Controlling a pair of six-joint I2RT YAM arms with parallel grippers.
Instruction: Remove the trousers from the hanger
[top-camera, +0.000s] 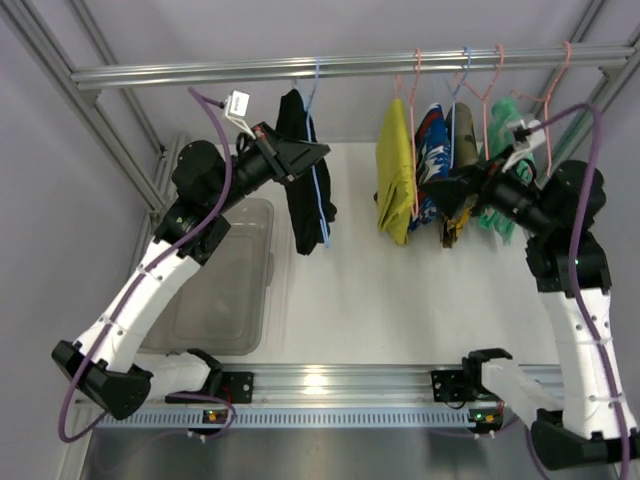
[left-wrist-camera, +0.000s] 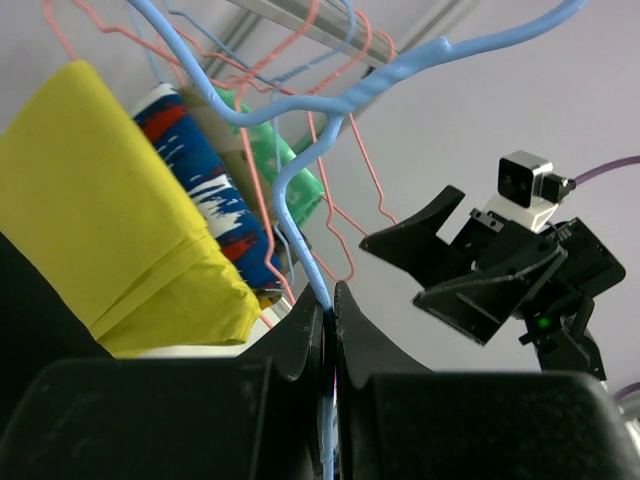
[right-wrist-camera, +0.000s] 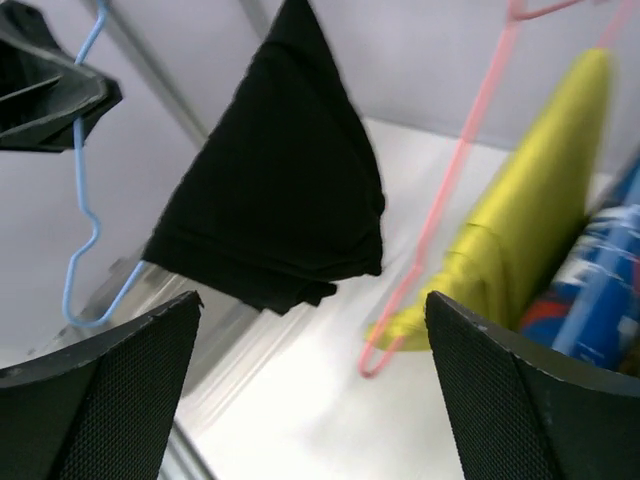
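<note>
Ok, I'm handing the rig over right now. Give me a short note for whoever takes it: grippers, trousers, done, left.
Left gripper: shut on the wire of the blue hanger, beside the black trousers.
Right gripper: open, empty, facing the black trousers.
Black trousers are draped over the blue hanger, yellow trousers over a pink hanger; both hangers are on the rail.
Done: no pair off yet.
Left: pull the black pair off its hanger.

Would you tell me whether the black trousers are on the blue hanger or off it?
On: the trousers drape over the hanger, hooked on the rail; the left hand grips its wire.
</note>
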